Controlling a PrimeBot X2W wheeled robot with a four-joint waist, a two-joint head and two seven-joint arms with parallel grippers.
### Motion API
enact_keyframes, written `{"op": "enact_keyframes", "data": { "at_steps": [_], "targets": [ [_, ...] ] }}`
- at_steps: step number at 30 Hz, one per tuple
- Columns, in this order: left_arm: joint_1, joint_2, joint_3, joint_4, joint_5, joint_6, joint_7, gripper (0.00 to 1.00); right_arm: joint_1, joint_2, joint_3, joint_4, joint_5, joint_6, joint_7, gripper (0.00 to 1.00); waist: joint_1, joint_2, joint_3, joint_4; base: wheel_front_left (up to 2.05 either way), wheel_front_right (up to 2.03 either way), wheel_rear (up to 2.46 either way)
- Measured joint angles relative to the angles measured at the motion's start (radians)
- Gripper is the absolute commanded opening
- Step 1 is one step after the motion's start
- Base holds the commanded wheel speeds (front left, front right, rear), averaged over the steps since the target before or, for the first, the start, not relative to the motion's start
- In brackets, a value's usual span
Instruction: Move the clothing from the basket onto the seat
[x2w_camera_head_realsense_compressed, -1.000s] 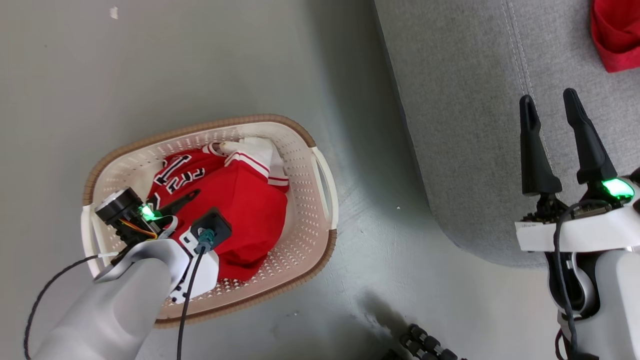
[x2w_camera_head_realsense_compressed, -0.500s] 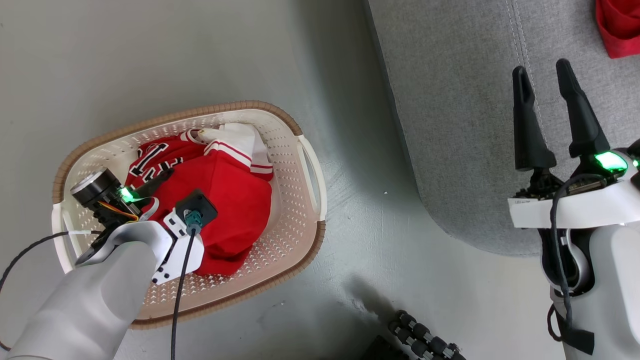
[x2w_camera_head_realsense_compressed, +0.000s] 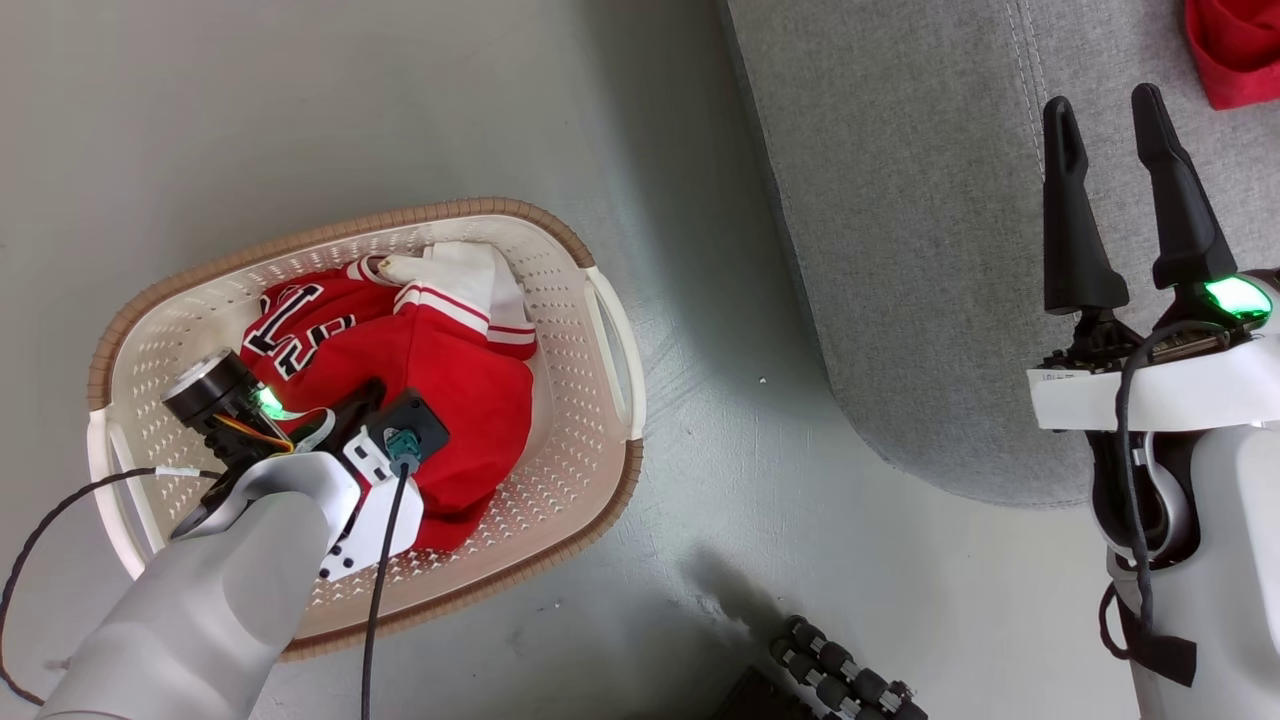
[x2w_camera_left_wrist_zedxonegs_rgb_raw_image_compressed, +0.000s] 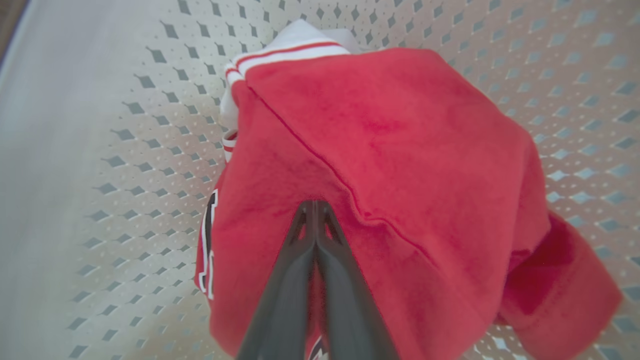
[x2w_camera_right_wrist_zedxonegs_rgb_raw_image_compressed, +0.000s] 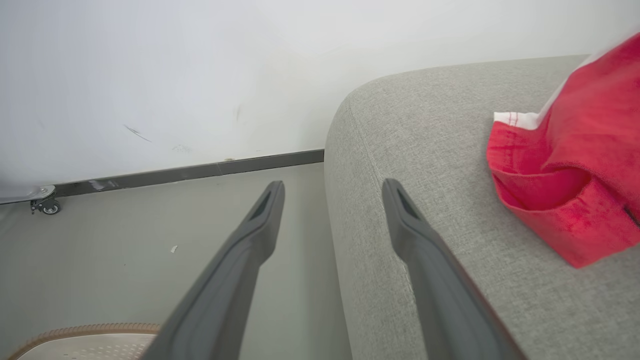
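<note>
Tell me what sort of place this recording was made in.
Probably a home-style living room, or a mock-up of one: a grey fabric sofa, a laundry basket of red clothing on a smooth grey floor, and a white wall with a dark skirting board.

Red clothing (x2w_camera_head_realsense_compressed: 450, 390) with white, red-striped sleeve and black-and-white lettering; cream perforated basket (x2w_camera_head_realsense_compressed: 600, 330), brown woven rim; light-grey seat (x2w_camera_head_realsense_compressed: 900, 250); grey floor (x2w_camera_head_realsense_compressed: 400, 100).

Parted hand (x2w_camera_right_wrist_zedxonegs_rgb_raw_image_compressed: 333, 185), grey seat (x2w_camera_right_wrist_zedxonegs_rgb_raw_image_compressed: 450, 150), red clothing (x2w_camera_right_wrist_zedxonegs_rgb_raw_image_compressed: 575, 175)
</note>
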Motion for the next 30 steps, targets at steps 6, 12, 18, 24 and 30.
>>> {"op": "enact_keyframes", "data": {
  "at_steps": [6, 12, 18, 24, 30],
  "targets": [
    [-0.003, -0.001, 0.001, -0.002, -0.002, 0.0, -0.014, 0.0, -0.007, 0.0, -0.021, 0.004, 0.006, 0.0, 0.0, 1.0, 0.0001, 0.0, -0.009, 0.008, 0.0, 0.0, 0.0],
    [-0.007, 0.002, 0.018, -0.013, -0.02, 0.001, -0.041, 0.0, -0.024, 0.0, -0.025, 0.005, 0.008, 0.0, 0.0, 1.0, 0.0, 0.0, -0.02, 0.018, 0.0, 0.0, 0.0],
    [-0.005, 0.001, 0.038, -0.034, -0.05, 0.011, -0.077, 0.0, -0.024, 0.0, -0.035, 0.01, 0.007, 0.0, -0.001, 1.0, 0.0, 0.0, -0.038, 0.034, 0.0, 0.0, 0.0],
    [0.012, -0.011, 0.042, -0.062, -0.064, 0.011, -0.116, 0.0, -0.024, 0.0, -0.048, 0.012, -0.002, 0.0, -0.001, 1.0, 0.0, 0.0, -0.06, 0.053, 0.0, 0.0, 0.0],
    [0.032, -0.022, 0.043, -0.106, -0.072, 0.021, -0.135, 0.0, -0.023, 0.0, -0.054, 0.017, -0.014, 0.0, -0.001, 1.0, 0.0, 0.0, -0.083, 0.073, 0.0, 0.0, 0.0]
  ]
}}
